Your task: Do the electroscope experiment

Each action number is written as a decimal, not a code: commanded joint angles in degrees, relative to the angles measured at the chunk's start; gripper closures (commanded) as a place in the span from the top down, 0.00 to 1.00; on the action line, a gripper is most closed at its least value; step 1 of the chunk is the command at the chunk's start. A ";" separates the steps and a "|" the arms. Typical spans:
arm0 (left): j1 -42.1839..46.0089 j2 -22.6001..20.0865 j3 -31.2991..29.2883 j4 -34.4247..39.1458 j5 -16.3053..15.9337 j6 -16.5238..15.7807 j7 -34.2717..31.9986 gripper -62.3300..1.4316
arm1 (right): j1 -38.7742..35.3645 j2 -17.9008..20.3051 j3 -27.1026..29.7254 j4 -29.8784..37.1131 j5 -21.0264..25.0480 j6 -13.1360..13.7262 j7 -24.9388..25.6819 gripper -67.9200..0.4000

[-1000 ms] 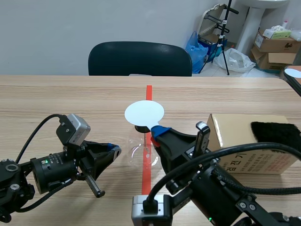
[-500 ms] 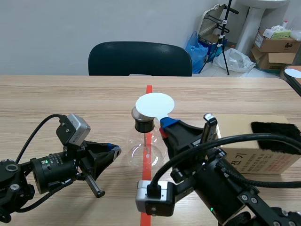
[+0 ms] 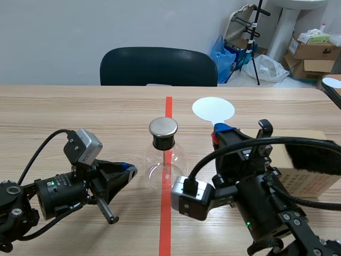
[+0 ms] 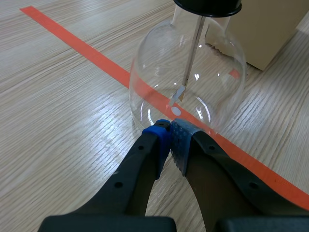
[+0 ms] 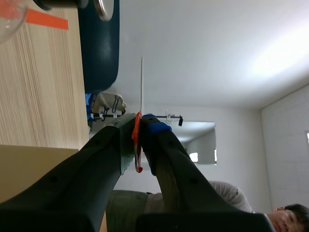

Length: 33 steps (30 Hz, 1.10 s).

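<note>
A clear glass flask [image 3: 162,162] stands on the red tape line, closed by a black stopper with a round metal cap [image 3: 163,127]. In the left wrist view a thin rod with a small foil leaf [image 4: 177,94] hangs inside the flask [image 4: 212,82]. My left gripper [image 3: 129,170] lies low on the table, shut on nothing, its blue pads [image 4: 179,137] just short of the flask's base. My right gripper [image 3: 217,130] is raised to the right of the cap, shut on the orange handle [image 5: 137,140] of a white disc [image 3: 213,109], which shows edge-on [image 5: 142,82] in the right wrist view.
A cardboard box [image 3: 303,184] with a black furry cloth [image 3: 314,152] on top stands at the right, behind my right arm. A dark chair [image 3: 159,66] is pushed in at the table's far edge. Bare tabletop lies left of the flask.
My right gripper has carried the white disc from over the flask's cap to the right and farther back, baring the metal cap. The left arm and the flask have not moved.
</note>
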 commanded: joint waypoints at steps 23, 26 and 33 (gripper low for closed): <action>-0.13 0.42 -0.22 1.22 -0.59 -0.33 -0.79 0.07 | 1.77 0.92 0.37 0.33 0.24 -0.42 -8.07 0.02; -0.13 0.42 -0.22 1.22 -0.59 -0.33 -0.79 0.07 | 1.77 0.92 0.37 0.33 0.24 -0.42 -8.17 0.02; -0.13 0.42 -0.22 1.22 -0.59 -0.33 -0.76 0.07 | 1.75 1.11 0.37 0.33 0.24 -0.42 -3.32 0.02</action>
